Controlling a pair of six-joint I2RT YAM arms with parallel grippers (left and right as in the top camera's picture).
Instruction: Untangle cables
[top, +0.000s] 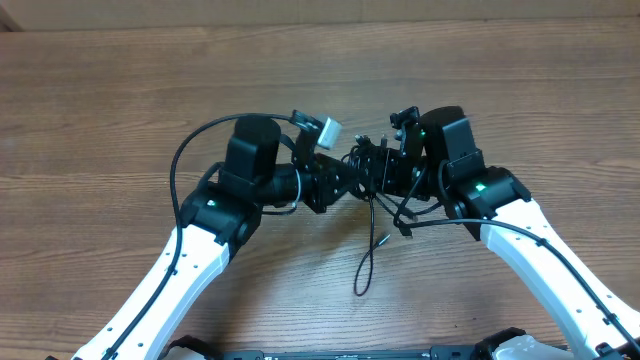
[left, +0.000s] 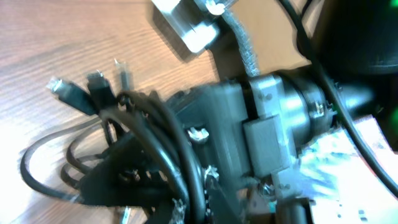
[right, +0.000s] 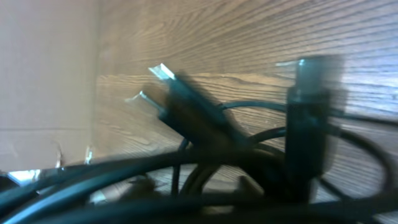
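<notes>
A tangle of black cables (top: 368, 175) hangs between my two grippers at the table's middle. My left gripper (top: 338, 182) is shut on the bundle's left side. My right gripper (top: 388, 170) is opening at its right side, very close to the left one. One thin loop (top: 362, 275) trails down toward the front, with a loose plug (top: 383, 240) beside it. A silver-white wrist camera sticks up behind the left gripper, and the right arm's camera shows in the left wrist view (left: 186, 25). The left wrist view shows thick black strands (left: 168, 143) and several plug ends (left: 93, 84). The right wrist view shows blurred cables (right: 205, 168) and three plugs (right: 186, 99).
The wooden table (top: 100, 100) lies under everything. Each arm's own black supply cable arcs beside it, one on the left (top: 185, 150) and one on the right (top: 520, 232).
</notes>
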